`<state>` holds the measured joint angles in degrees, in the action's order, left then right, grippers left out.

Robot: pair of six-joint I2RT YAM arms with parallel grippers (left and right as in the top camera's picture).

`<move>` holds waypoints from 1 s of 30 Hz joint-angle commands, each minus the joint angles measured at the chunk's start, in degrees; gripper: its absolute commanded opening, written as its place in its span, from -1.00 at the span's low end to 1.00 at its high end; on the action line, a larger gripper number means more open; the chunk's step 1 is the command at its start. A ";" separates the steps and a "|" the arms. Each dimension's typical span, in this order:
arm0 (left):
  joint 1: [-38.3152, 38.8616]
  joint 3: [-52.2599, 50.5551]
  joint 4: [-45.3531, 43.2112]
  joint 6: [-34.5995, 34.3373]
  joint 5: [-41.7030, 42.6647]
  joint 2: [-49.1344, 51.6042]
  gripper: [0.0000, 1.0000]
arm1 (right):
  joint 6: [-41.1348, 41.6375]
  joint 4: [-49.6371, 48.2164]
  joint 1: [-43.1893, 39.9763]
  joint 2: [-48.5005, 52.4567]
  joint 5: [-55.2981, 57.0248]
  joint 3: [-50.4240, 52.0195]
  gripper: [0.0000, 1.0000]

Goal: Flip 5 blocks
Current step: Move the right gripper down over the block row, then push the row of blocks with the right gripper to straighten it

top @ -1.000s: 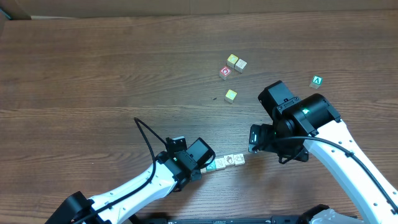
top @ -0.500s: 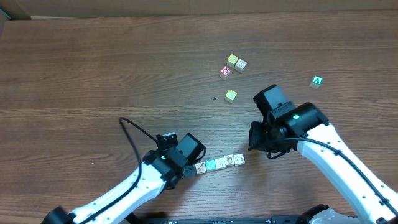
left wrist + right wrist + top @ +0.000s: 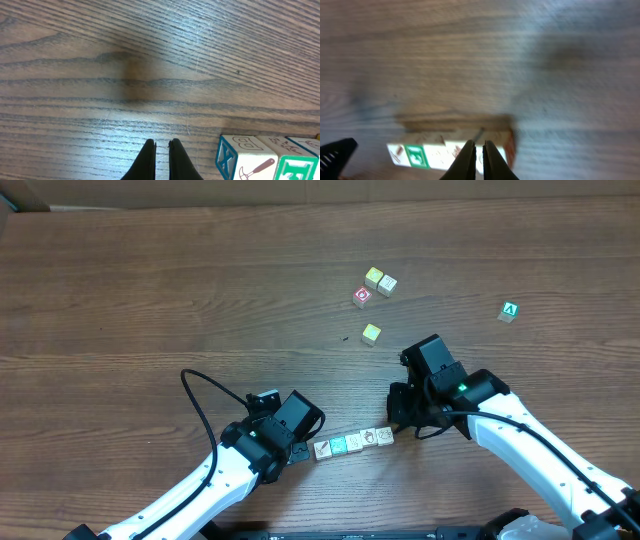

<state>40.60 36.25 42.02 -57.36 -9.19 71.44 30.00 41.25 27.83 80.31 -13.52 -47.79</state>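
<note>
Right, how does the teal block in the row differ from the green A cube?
The teal block sits in a row, touching pale neighbours; the green A cube stands alone. The teal block lies on the near side; the green A cube lies farther back, rightward. Both are small cubes.

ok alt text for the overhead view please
A row of small picture blocks lies on a wooden table, flanked by the left claw and right claw, both shut and empty. A few loose cubes sit farther back.

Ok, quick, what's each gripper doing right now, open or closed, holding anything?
Left gripper: closed, holding nothing, beside the row of blocks.
Right gripper: closed, holding nothing.
</note>
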 commanded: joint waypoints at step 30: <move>-0.35 0.98 -0.04 1.29 -0.02 -0.83 -0.92 | 9.07 -10.54 9.51 10.40 -0.92 1.25 -0.84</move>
<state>40.60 36.25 42.02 -56.95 -9.02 71.44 37.32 30.55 37.21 90.65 -15.38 -46.81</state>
